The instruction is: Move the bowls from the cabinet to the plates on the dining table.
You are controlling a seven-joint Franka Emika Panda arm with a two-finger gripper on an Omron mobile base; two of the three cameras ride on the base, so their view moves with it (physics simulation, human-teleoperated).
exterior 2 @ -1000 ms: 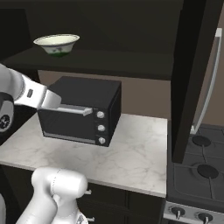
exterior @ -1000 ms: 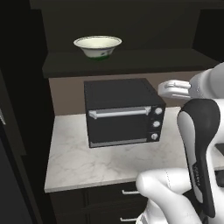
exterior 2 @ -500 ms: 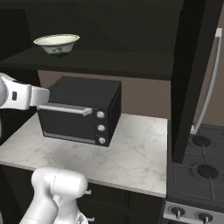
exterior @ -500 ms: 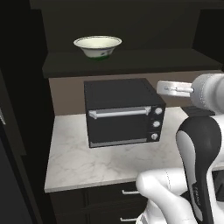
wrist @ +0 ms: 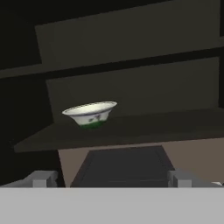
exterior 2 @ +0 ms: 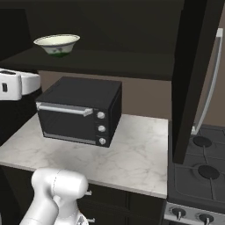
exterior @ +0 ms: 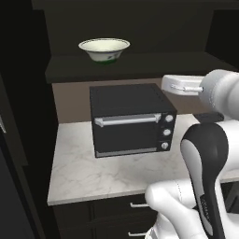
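The white arm rises from the lower right of the left base view, its dark-jointed forearm standing almost upright and bending at a rounded white wrist near the right edge. From that wrist the hand reaches out level toward the left. In the right base view the same hand enters from the left edge as a white block, again held level, while the rounded shoulder sits at the bottom. In the hand view the gripper shows two fingertips set wide apart with nothing between them; the jaws stand fully spread
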